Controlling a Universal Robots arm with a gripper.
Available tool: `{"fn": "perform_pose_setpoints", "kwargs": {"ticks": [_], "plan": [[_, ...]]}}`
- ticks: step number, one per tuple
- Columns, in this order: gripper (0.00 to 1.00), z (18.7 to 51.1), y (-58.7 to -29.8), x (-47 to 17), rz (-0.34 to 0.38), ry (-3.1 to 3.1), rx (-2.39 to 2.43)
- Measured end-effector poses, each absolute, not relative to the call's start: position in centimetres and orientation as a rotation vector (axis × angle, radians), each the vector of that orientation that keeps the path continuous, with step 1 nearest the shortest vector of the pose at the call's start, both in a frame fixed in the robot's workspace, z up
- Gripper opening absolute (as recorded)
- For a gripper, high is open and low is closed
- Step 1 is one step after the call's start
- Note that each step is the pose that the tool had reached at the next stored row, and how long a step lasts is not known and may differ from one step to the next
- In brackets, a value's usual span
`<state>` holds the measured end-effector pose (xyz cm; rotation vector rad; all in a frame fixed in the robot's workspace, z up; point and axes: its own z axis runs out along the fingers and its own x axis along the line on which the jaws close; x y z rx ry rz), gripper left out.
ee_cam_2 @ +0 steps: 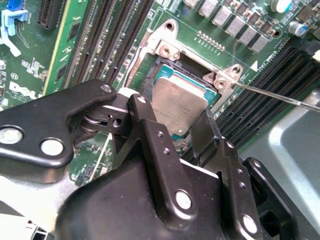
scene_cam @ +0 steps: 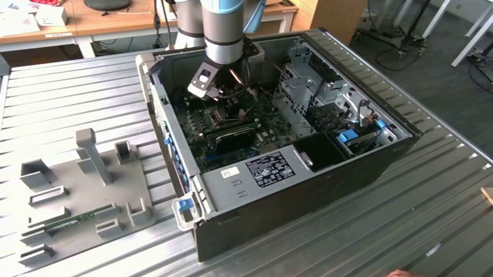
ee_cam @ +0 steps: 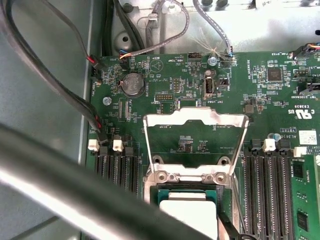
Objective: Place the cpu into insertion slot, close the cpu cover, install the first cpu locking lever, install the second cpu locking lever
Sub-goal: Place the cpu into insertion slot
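The pincer (ee_cam_2: 174, 120) is set low over the cpu (ee_cam_2: 182, 100), astride it; whether it is clenched on the chip or released cannot be told. The cpu is seen lying flat in the insertion slot (ee_cam_2: 161, 67), metal top upward, its edges squared with the slot's rim; as a square it has no long axis. The cpu cover (ee_cam: 227, 120) is swung open on its hinge, away from the slot. In the exterior view the arm (scene_cam: 223, 34) is brought down almost vertically from 12 o'clock into the computer case (scene_cam: 324, 184), and the slot is found at about 10 o'clock from the case's middle. One cpu, one cover, two thin lever rods (ee_cam_2: 280, 97) and two banks of memory slots (ee_cam: 120, 167) are counted on the motherboard (ee_cam: 165, 70).
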<state>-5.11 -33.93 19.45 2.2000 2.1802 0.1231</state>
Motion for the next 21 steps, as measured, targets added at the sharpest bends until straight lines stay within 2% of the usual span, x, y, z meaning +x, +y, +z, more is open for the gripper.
{"fn": "perform_pose_setpoints", "kwargs": {"ticks": [21], "plan": [[0.54,19.17,-34.10,-5.12,0.123,2.180,2.200]]}}
